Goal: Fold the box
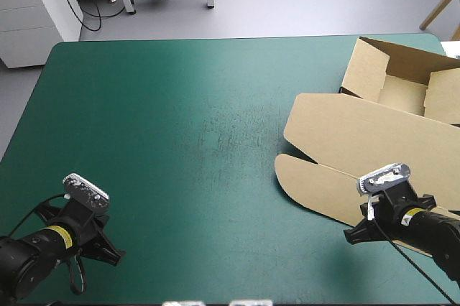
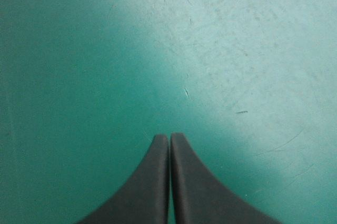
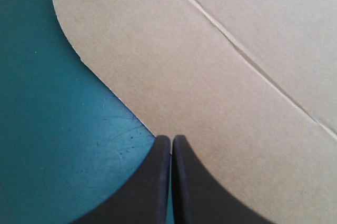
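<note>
Fingers of my right gripper (image 3: 171,137), two broad black fins, are pressed tight together with nothing between them. Their tips sit right at the rim of the flat brown cardboard box (image 1: 359,133), over its near rounded flap (image 1: 316,184). They don't touch it. My left gripper (image 2: 169,135) is clenched too, and empty. It hangs over the bare teal-green table cover (image 1: 180,141), well apart from the box.

The box lies at the right side of the table, up toward the far right corner. I think the job is partly done. At the far end the walls (image 1: 374,62) stand up and make an open tray. The big lid lies flat, and its two rounded flaps point toward the middle of the table. Those are left to fold, I think.

I see nothing in the way.
</note>
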You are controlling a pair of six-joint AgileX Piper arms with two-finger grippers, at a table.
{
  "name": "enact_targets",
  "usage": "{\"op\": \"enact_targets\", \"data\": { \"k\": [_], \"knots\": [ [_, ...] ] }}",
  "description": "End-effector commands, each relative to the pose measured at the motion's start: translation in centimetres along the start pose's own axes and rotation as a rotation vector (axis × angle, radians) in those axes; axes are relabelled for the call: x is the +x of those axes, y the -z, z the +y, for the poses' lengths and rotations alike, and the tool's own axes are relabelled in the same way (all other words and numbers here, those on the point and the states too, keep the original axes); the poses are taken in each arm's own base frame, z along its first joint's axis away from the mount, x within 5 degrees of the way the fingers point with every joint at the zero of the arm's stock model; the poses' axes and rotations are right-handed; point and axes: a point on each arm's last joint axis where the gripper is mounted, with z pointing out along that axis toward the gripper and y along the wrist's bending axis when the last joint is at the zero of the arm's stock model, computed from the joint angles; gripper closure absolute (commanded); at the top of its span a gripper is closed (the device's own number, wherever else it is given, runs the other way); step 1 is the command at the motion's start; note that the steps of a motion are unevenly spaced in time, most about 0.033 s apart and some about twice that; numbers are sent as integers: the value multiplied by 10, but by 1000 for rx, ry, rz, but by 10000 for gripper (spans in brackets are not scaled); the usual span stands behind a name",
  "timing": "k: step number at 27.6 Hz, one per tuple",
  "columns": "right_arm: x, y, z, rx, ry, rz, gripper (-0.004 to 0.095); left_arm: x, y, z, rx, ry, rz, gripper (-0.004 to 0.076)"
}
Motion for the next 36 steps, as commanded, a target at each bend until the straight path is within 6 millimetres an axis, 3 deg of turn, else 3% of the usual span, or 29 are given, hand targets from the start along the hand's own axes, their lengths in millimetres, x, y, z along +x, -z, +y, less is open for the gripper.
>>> {"op": "enact_targets", "data": {
  "k": [1, 10, 36],
  "knots": [
    [-6, 9, 1, 12, -3, -96, 912, -9, 5, 1, -7, 1, -74, 734],
    [4, 9, 3, 7, -29, -88, 912, -10, 5, 2, -7, 1, -76, 734],
    [4, 10, 3, 7, -29, -88, 912, -8, 5, 1, -2, 3, -63, 734]
  ]
}}
